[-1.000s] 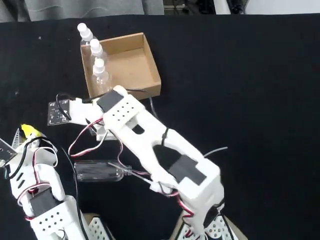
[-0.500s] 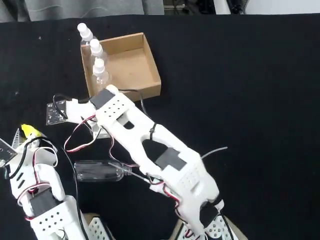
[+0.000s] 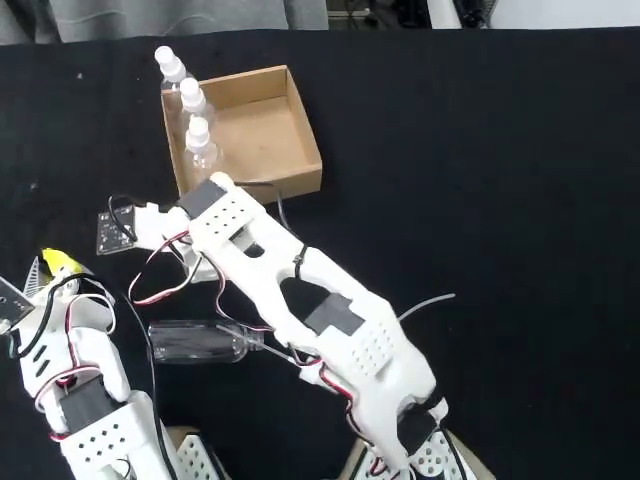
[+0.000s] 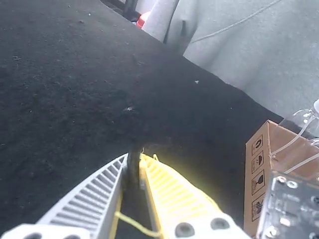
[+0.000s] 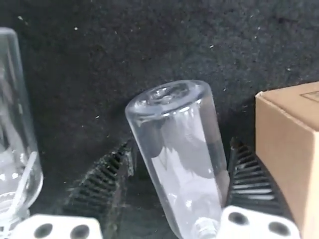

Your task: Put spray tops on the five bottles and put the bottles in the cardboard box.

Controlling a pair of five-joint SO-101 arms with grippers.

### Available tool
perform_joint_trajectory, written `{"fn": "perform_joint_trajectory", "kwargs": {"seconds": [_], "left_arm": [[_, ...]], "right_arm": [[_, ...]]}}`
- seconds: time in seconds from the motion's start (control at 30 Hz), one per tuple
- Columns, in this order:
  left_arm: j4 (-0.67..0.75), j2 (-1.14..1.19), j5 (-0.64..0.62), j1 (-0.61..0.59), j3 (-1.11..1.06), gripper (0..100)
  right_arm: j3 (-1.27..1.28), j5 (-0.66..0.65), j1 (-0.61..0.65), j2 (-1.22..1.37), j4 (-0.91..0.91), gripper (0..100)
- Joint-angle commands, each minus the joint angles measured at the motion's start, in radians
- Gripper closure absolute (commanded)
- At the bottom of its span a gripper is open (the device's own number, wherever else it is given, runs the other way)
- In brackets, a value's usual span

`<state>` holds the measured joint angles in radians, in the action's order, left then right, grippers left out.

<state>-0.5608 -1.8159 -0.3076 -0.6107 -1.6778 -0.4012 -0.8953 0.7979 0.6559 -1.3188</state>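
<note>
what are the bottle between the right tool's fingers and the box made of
The bottle: likely clear glossy plastic, the black table shows through and highlights glint; glass can't be excluded. The box: brown cardboard, matte, no shine, sharp folded corner.

- Cardboard box (image 3: pixel 262 128): tan, shallow and open-topped, sitting flat on the black worktop (image 3: pixel 500 200) toward its far left.
- Three upright bottles (image 3: pixel 203 152): clear plastic, standing in a row along the box's left wall, each fitted with a white spray top (image 3: pixel 198 130).
- Lying bottle (image 3: pixel 195 342): clear, on its side on the worktop, well apart from the box on the near side. Its neck points right, and a thin tube reaches out from it.
- Tilted bottle (image 5: pixel 179 149): clear and round, its flat base turned upward, just beside a corner of the box. Its neck end is hidden.
</note>
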Motion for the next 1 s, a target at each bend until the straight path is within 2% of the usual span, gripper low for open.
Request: {"fn": "perform_joint_trajectory", "kwargs": {"seconds": [0.0,0.43,0.67,0.97], "left_arm": [[0.026,-0.009,0.014,-0.01,-0.015,97],[0.026,-0.009,0.014,-0.005,-0.018,97],[0.026,-0.009,0.055,-0.002,-0.019,97],[0.026,-0.009,0.068,-0.002,-0.019,97]], "right_arm": [[-0.01,-0.008,-0.043,-0.007,-0.012,73.7],[0.03,-0.006,-0.058,-0.007,-0.063,73.8],[0.019,-0.006,-0.058,-0.012,-0.103,88.0],[-0.045,-0.002,-0.058,-0.015,-0.224,88.3]]}}
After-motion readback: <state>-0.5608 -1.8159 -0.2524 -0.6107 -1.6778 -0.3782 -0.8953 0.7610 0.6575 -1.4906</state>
